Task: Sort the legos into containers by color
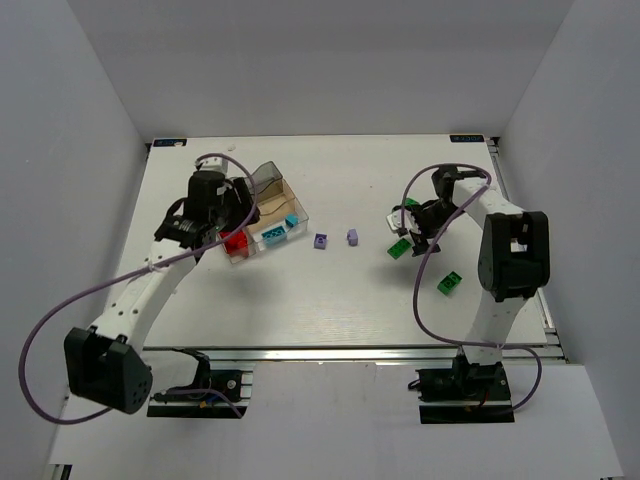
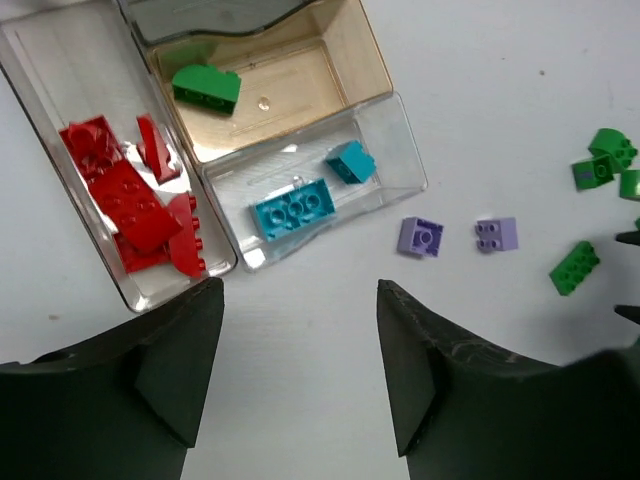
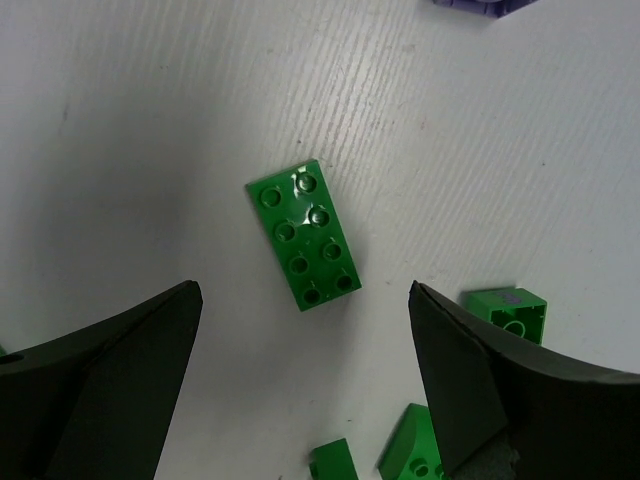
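Now right gripper fingers stood wide apart, green lego centred between them: best dropped straight, squared to its long sides; left gripper fingers apart, empty

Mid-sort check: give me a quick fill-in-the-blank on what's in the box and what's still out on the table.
1. The cyan bricks in the box number ___.
2. The long side compartment holds only ___ bricks.
3. The right gripper stands open above a ___ eight-stud brick.
4. Both purple bricks lie on the ___, outside the box.
Missing words: two; red; green; table.
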Available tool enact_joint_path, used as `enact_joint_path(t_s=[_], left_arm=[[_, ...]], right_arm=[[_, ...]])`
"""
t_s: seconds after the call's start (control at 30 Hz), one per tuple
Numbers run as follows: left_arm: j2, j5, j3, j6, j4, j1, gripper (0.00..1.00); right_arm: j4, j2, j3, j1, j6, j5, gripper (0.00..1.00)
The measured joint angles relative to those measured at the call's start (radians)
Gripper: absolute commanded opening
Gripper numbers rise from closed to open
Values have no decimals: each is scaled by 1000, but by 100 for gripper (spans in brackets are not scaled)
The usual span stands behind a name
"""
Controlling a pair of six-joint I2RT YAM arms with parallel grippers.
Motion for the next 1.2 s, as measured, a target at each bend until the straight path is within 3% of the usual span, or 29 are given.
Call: enact_joint_path(t_s=[0.27,0.5,0.6,0.63,0.73,0.77,1.07,1.2], left_arm=[[-245,22,-196,-113,-31,0,73],[-333,15,-226,-158,-83,0,73],[-356,6,-226,-166,-106,0,73],[-364,2,-226,-168,-114,0,73],[-389,-6,-230,-177,-134,0,73],[-396,-7,-233,-180,-137,0,73],[-432,-10,-258,-201,-164,0,73],[-434,-10,-258,-203,-170,0,73]], right_arm=[[-37,92,85,32,-35,62,86],[-47,140,97,92,-42,109,76],[-45,142,97,113,-44,126,62],[-43,142,97,117,-43,134,51],[-40,142,94,123,-47,151,34],[-37,142,90,123,-48,153,33],[74,59,-31,122,-50,153,27],[78,59,-31,122,-30,150,42]])
